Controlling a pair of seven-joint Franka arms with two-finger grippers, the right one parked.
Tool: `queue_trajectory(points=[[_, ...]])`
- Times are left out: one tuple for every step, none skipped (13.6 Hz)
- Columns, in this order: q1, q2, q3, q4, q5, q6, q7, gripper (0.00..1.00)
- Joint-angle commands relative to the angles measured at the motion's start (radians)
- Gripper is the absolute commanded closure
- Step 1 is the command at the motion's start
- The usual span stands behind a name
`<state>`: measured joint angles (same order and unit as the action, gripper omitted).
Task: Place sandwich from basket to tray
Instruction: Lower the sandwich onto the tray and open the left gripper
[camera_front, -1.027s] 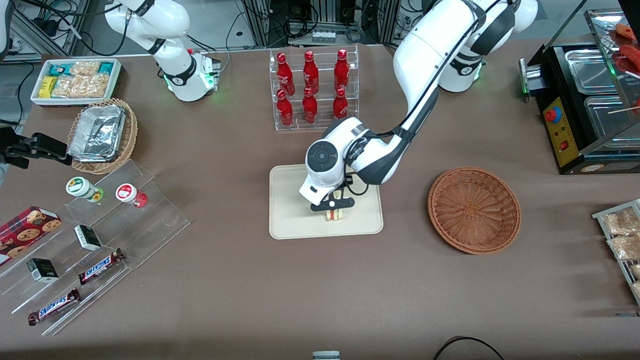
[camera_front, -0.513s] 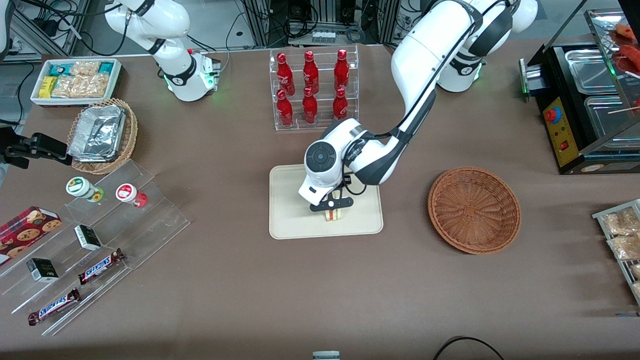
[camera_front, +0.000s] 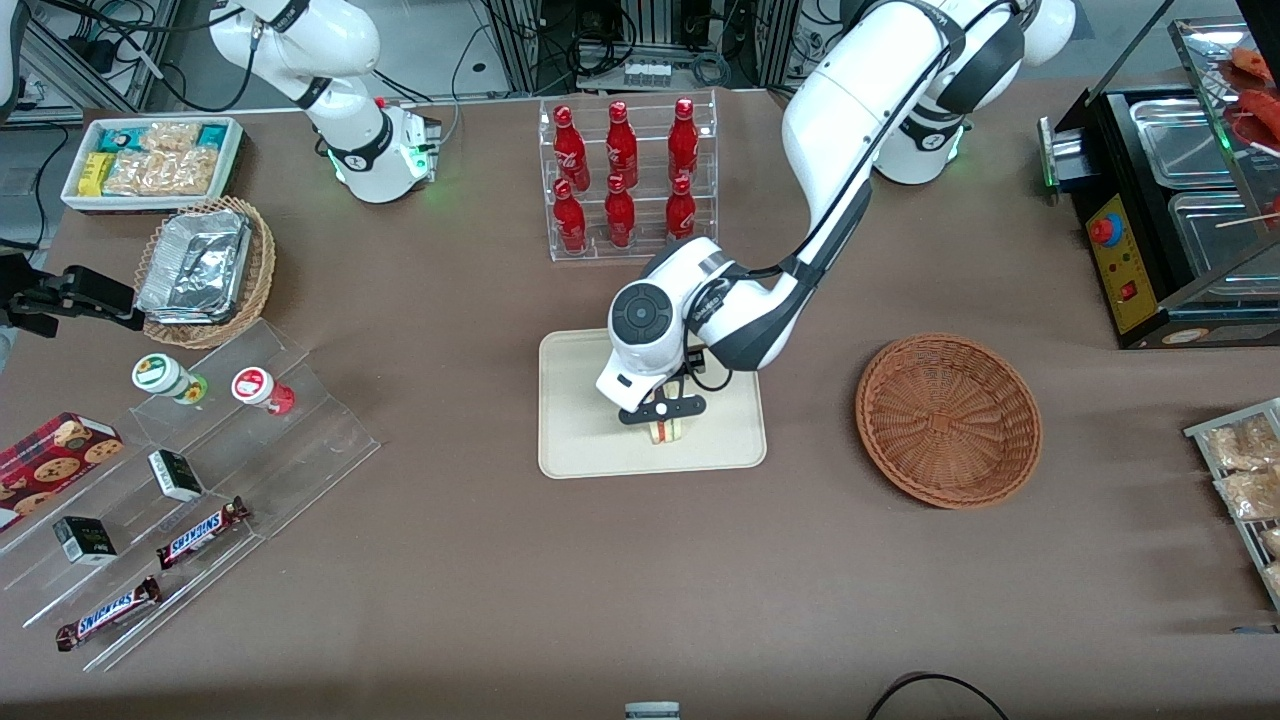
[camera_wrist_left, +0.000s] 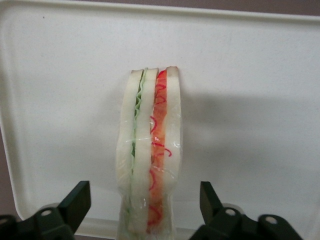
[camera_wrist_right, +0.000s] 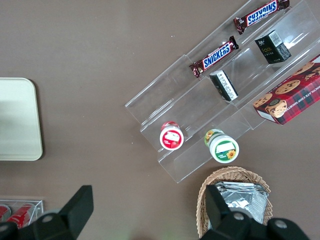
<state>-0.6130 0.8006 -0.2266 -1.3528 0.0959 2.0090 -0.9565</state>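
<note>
The sandwich (camera_wrist_left: 150, 160) stands on its edge on the tray (camera_front: 580, 440), a narrow wedge with its cut face toward the wrist camera: two pale bread slices on the outside, a third pale layer in the middle, a wavy green strip of filling along one seam and a red-orange layer with red squiggles along the other. A glossy clear wrap seems to cover its nearer end. In the front view the sandwich (camera_front: 668, 430) sits in the part of the tray nearer the front camera, toward the basket (camera_front: 948, 420), which lies well apart on the table toward the working arm's end. The gripper (camera_wrist_left: 145, 210) hangs directly over the sandwich, its two dark fingers (camera_wrist_left: 75, 202) spread wide on either side with clear gaps between them and the bread, so it grips nothing. From the front, the gripper (camera_front: 665, 412) sits low above the tray with the sandwich showing just beneath it.
</note>
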Motion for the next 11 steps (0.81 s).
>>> queue_trajectory(points=[[-0.013,-0.047,0.007,0.026,0.013,-0.07,-0.016,0.0],[-0.011,-0.069,0.007,0.04,0.007,-0.102,-0.013,0.0],[-0.01,-0.087,0.004,0.053,0.004,-0.145,-0.012,0.0],[-0.007,-0.109,0.004,0.067,0.004,-0.183,-0.005,0.0],[-0.005,-0.127,0.004,0.07,0.004,-0.208,0.01,0.0],[-0.002,-0.153,0.007,0.069,0.004,-0.217,0.051,0.0],[0.007,-0.175,0.007,0.063,0.001,-0.225,0.103,0.0],[0.033,-0.191,0.007,0.057,0.001,-0.257,0.163,0.0],[0.062,-0.205,0.006,0.057,0.001,-0.291,0.22,0.0],[0.088,-0.225,0.007,0.055,-0.022,-0.323,0.284,0.0],[0.116,-0.251,0.007,0.044,-0.044,-0.357,0.35,0.0]])
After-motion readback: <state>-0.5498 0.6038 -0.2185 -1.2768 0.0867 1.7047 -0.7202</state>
